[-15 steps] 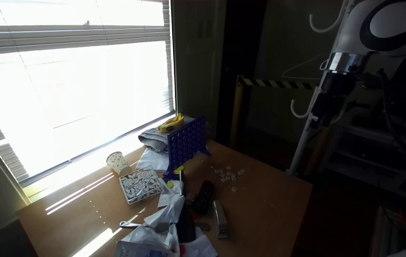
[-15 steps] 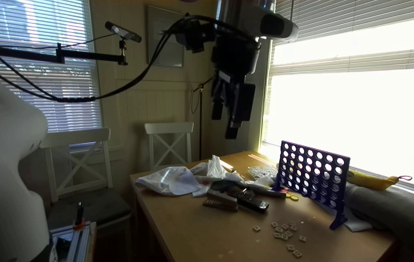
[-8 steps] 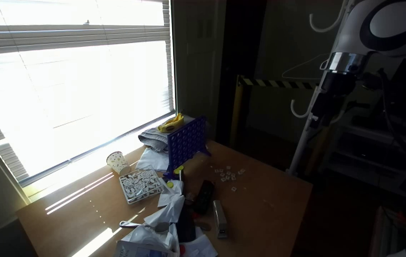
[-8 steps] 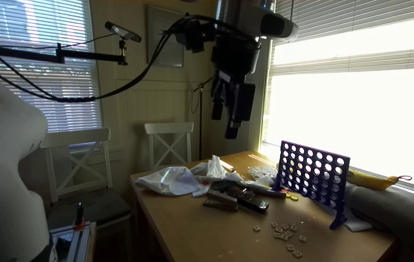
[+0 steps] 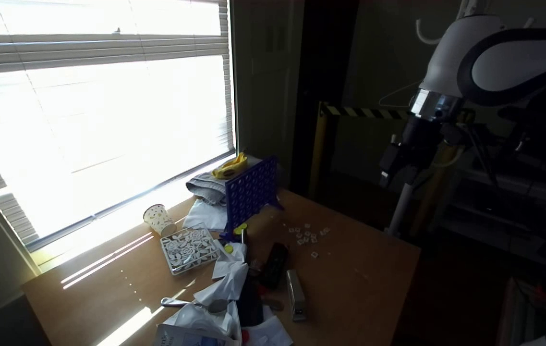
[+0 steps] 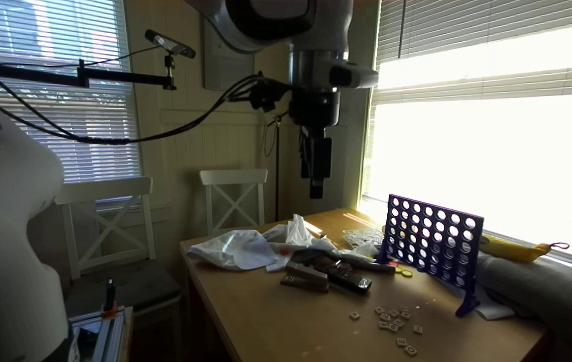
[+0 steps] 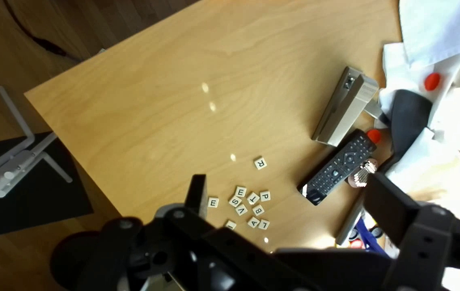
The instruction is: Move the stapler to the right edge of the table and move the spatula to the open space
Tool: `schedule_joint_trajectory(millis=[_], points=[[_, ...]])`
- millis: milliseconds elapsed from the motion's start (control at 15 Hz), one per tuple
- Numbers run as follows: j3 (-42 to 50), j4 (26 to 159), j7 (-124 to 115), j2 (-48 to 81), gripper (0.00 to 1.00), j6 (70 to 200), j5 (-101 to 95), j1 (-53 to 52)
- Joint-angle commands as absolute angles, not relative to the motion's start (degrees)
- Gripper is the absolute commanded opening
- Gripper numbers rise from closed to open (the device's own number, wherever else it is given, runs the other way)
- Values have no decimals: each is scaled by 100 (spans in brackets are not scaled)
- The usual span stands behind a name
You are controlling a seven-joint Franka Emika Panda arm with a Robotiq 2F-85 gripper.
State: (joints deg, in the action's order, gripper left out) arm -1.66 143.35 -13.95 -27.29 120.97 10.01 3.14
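The gripper (image 7: 287,188) hangs with jaws wide apart, and the stapler (image 7: 351,110), well in from the edges of the table (image 7: 132,137), is likely hard, smooth and a bit heavy, so best pinched across its middle.

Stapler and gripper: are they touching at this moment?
Apart. Both exterior views show the gripper up in the air, with a clear gap between it and the stapler, which rests on the table.
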Motion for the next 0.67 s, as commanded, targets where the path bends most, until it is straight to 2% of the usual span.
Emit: schedule_joint_trajectory(millis=[0,400,533,600], points=[[-714,14593,-2473,-2328,100,13214,1196,143],[-1621,14491,-4411,-1041,100,14997,306,303],[-1567,14294,-4776,-622,100,14824,-9,245],[-1373,14622,-4431,-1132,100,14844,227,15]])
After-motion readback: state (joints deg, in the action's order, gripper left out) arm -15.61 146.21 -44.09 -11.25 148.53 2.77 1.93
